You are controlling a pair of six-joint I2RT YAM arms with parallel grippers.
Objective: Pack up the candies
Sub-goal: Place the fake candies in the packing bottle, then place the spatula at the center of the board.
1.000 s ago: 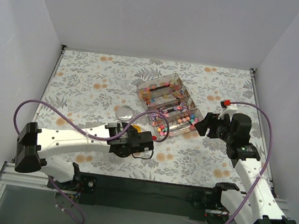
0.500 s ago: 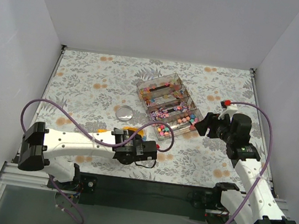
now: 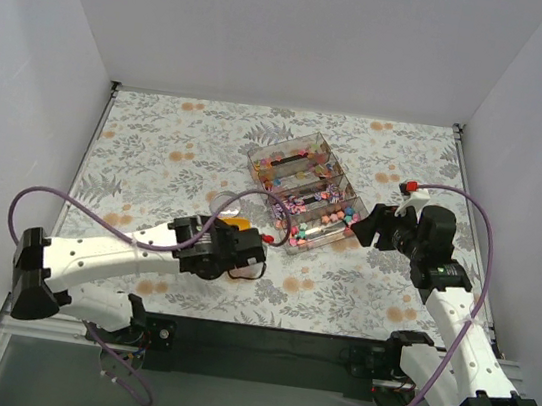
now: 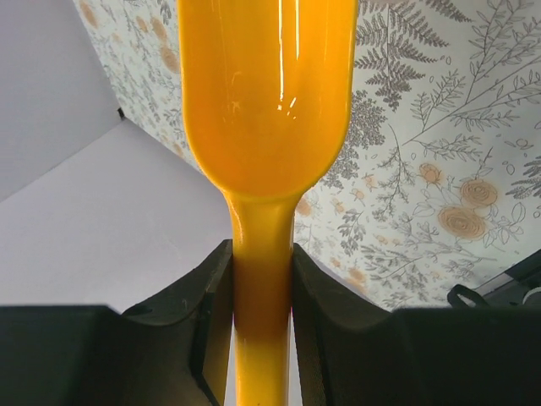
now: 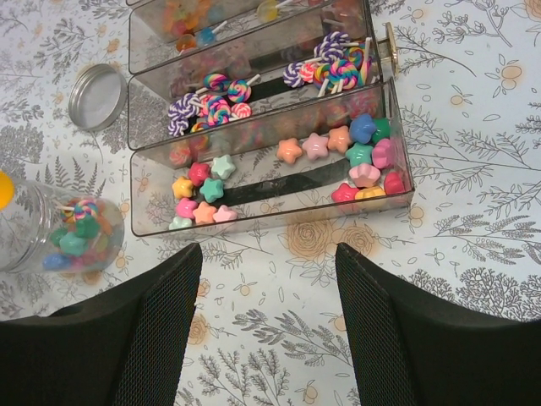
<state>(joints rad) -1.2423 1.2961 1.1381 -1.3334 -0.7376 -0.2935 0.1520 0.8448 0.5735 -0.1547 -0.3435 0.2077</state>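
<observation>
The candies are small star shapes in mixed colours [image 5: 203, 190] and swirl lollipops [image 5: 331, 69], lying in a clear divided tray [image 3: 302, 179]. The tray's near wall shows in the right wrist view [image 5: 270, 216]. More candies sit in a clear jar [image 5: 59, 233] left of the tray. My left gripper [image 3: 241, 242] is shut on the handle of the orange scoop [image 4: 266, 85], held above the tablecloth near the jar. What lies in the scoop does not show. My right gripper [image 5: 266, 264] is open and empty, just off the tray's near right end [image 3: 367, 227].
The jar's round metal lid [image 5: 97, 95] lies on the cloth beside the tray's far left. Purple cables [image 3: 79, 201] loop over both arms. White walls close in the table on three sides.
My left gripper with the scoop swung toward the near edge, then came back up and left beside the tray. The right arm has not moved.
</observation>
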